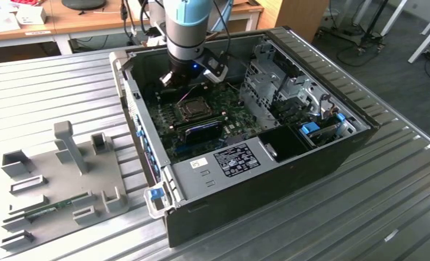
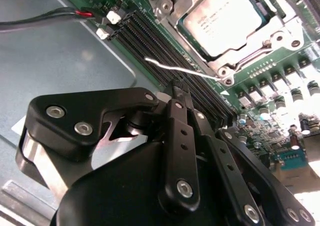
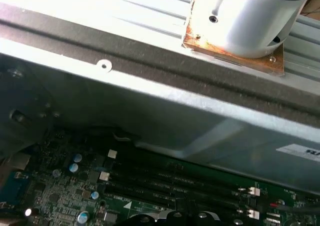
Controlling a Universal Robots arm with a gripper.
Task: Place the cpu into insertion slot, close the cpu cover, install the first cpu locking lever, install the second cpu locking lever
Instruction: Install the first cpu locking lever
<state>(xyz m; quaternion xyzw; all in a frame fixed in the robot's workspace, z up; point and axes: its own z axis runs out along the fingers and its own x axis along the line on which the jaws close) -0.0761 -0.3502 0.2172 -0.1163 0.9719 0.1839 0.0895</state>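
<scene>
Inside the open computer case, the cpu sat in the insertion slot with the cpu cover down around it and a thin locking lever beside. Gripper hovered over the black memory slots just beside the socket, fingers pressed together, holding nothing.

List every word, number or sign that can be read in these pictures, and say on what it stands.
Nothing can be read with confidence.
cpu: grey print on its top, too blurred.
black label inside the computer case: too small.
white sticker beside the black label: too small.
white label in the first wrist view: blurred, cut off at the edge.
</scene>
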